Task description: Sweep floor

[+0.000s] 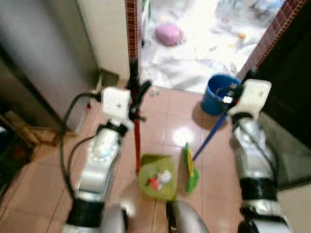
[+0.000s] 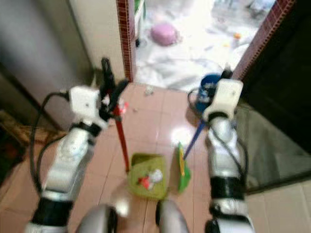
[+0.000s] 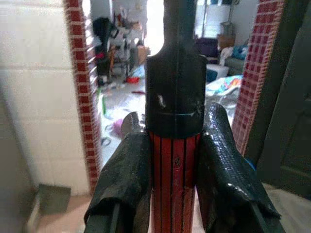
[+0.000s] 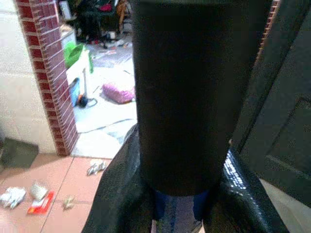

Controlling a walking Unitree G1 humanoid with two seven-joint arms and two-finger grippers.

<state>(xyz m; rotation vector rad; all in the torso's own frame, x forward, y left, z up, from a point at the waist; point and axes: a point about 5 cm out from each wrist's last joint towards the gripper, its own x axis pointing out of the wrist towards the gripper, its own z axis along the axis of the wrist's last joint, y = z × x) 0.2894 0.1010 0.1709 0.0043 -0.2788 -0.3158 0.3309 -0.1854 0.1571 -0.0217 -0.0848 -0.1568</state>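
Observation:
A green dustpan rests on the pink floor tiles just ahead of my feet, with red and white scraps inside it. Its red handle stands upright. My left gripper is shut on that handle, and the fingers press on the red shaft just below its black cap. Right of the pan is a green broom head on a slanted blue handle. My right gripper is shut on the top of the blue handle. Loose litter lies on the tiles near the doorway.
A blue bucket stands by the right door post. A red brick-tiled door frame opens onto a bright, cluttered room with a pink object. A grey cabinet is on the left and a dark door on the right.

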